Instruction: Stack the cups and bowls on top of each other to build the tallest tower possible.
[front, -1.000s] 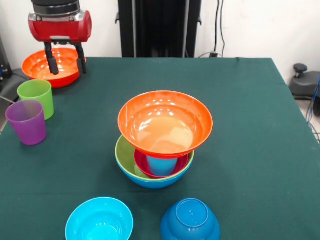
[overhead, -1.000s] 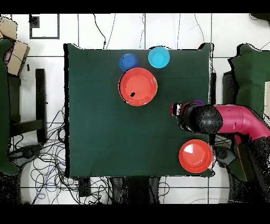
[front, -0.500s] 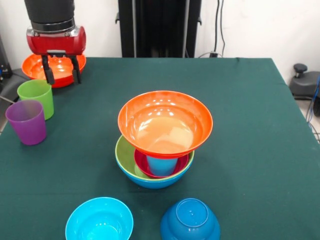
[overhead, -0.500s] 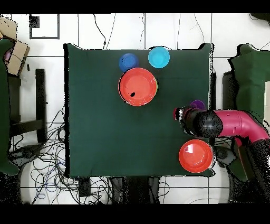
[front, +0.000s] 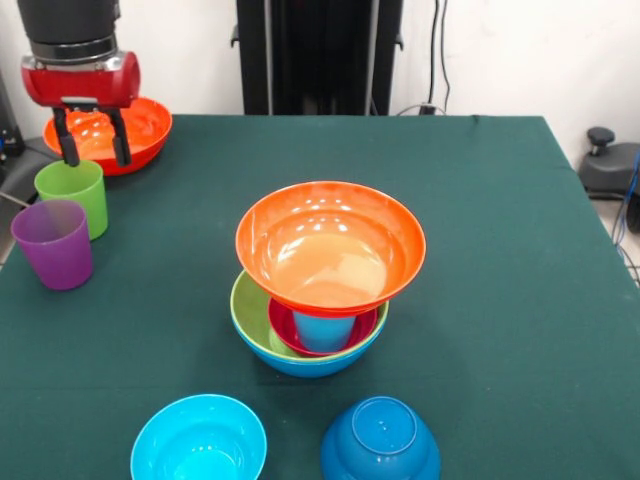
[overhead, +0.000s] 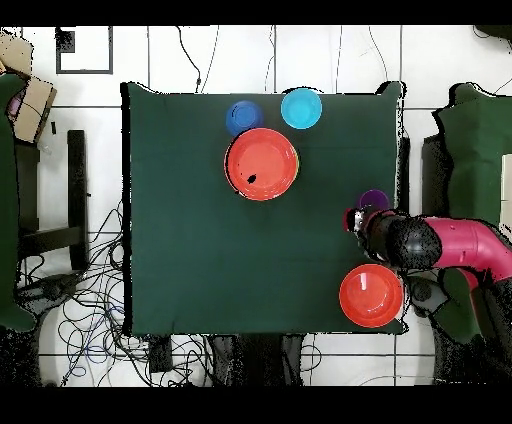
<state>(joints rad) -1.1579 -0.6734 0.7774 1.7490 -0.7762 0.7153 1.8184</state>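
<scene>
Gripper (front: 92, 150) hangs over the green cup (front: 73, 194) at the table's (front: 500, 250) left edge in front view, fingers spread apart w/ nothing between them, tips just above the cup's rim. Behind it sits a loose orange bowl (front: 125, 130), upright, near the far left corner. Purple cup (front: 53, 243) stands just beside the green cup, on the nearer side, both upright.

Tower (front: 325, 280) is mid-table: blue bowl (front: 310, 365) at bottom, green bowl (front: 250, 320) nested in it, magenta bowl (front: 285, 330) inside that, light blue cup (front: 322, 330) standing in the magenta one, 2nd orange bowl (front: 330, 245) resting on the cup, tilted a bit toward the camera.

Near edge: cyan bowl (front: 198, 440) upright, dark blue bowl (front: 380, 440) upside down, just beside each other, both apart from the tower.

Overhead view: arm (overhead: 450, 245) reaches in from the right, gripper (overhead: 362, 221) at the table's (overhead: 200, 200) right side next to the purple cup (overhead: 374, 199); green cup hidden under the arm. Loose orange bowl (overhead: 371, 295) lies near the lower right corner. Tower's top bowl (overhead: 262, 164) sits w/ the dark blue bowl (overhead: 243, 117) and cyan bowl (overhead: 301, 108) just above it.
</scene>
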